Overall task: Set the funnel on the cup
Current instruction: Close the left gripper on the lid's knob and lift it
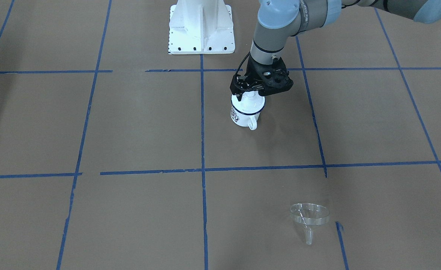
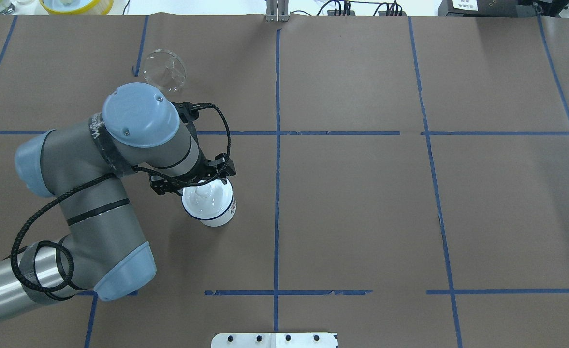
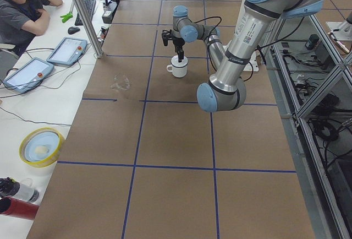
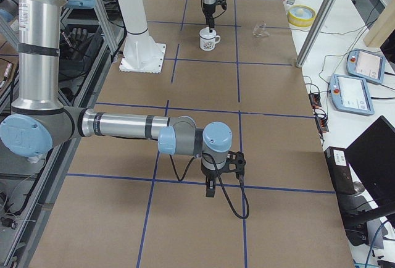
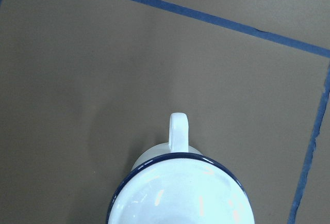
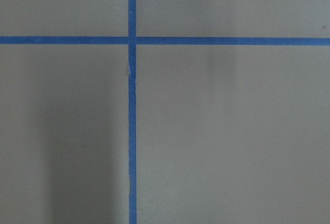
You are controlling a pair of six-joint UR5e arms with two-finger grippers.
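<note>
The white enamel cup with a dark blue rim stands on the brown table, its handle toward the operators' side. A round white knobbed lid sits on it. My left gripper hangs straight over the lid, its fingers either side of the knob with a gap, so it looks open. The cup also shows in the overhead view and the left wrist view. The clear funnel lies apart on the table, far from the cup, also in the overhead view. My right gripper hovers over bare table; it is open.
The white robot base stands behind the cup. A yellow bowl sits off the far table edge. An operator and tablets are beside the table. Blue tape lines grid the brown paper.
</note>
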